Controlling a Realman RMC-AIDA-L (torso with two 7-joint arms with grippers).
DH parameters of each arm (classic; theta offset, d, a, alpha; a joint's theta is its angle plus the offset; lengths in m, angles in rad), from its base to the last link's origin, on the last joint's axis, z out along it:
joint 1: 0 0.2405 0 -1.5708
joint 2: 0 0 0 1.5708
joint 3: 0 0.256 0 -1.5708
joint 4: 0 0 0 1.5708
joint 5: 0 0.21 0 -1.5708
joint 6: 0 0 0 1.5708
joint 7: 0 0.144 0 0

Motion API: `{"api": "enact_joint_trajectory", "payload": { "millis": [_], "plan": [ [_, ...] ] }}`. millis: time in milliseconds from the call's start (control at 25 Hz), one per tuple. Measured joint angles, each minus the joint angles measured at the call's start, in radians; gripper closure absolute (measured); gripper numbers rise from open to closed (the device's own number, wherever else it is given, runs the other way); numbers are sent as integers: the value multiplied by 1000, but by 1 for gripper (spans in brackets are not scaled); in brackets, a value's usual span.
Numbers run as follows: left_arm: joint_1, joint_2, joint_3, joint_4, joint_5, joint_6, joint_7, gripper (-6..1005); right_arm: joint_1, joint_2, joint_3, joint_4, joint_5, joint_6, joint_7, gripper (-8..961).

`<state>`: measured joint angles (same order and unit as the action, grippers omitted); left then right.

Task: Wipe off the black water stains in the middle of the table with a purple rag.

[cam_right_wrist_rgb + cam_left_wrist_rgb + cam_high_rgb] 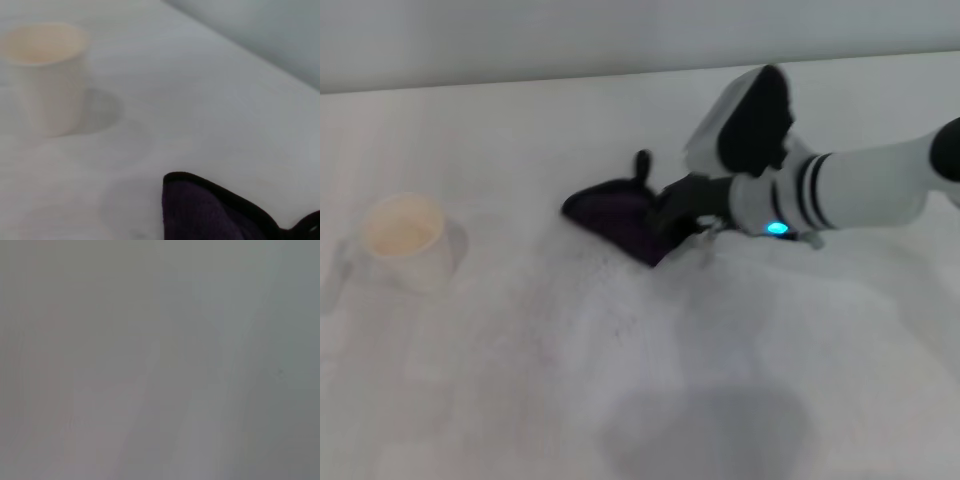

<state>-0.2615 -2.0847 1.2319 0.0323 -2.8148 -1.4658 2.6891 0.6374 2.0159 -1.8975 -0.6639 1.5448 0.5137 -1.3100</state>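
A wide, flat, matte white tabletop (520, 400) fills most of the head view, marked by faint grey smudges and by a large soft grey shadow patch (710, 430) on the side of the rag nearest the robot. Beyond the far edge of the tabletop a plain pale grey wall (620, 35) is seen. No brand, label or writing can be read on anything.

The dark purple, near-black folded soft cloth rag with black edging (620, 220) lies flat on the tabletop near its middle, and a small black loop (642, 162) stands up at the rag's far corner. In the right wrist view one black-edged corner of the rag (210, 212) is shown against the white surface.

The right gripper (685, 215), dark and mounted on a white arm with black bands and a small blue light, is pressed against the rag's right edge and appears clenched on the cloth there, though the fingers themselves are largely hidden by the wrist.

A white paper cup (405, 240) with a cream-coloured inside stands upright on the tabletop well to the left of the rag; it is also seen in the right wrist view (47, 75), apart from the rag.

The black water stains cannot be made out anywhere near the rag.

Only blank grey is shown by the left wrist view, and the left gripper is not seen.
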Motion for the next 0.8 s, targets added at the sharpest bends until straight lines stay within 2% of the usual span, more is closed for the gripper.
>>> {"api": "enact_joint_trajectory", "payload": {
  "millis": [240, 400, 680, 760, 800],
  "plan": [
    [5, 0, 0, 0, 0, -1, 0, 116, -11, -13, 177, 78, -3, 8, -60, 854],
    [8, 0, 0, 0, 0, -2, 0, 116, -28, -31, 211, 80, -43, 52, -56, 852],
    [0, -1, 1, -2, 0, 0, 0, 116, -84, -25, 258, 35, -72, 73, -65, 849],
    [0, -1, 2, -1, 1, 1, 0, 116, -112, -24, 260, -4, -83, 74, -81, 848],
    [0, -2, 3, -1, 2, 1, 0, 116, -149, -17, 283, -52, -86, 74, -117, 848]
  ]
}}
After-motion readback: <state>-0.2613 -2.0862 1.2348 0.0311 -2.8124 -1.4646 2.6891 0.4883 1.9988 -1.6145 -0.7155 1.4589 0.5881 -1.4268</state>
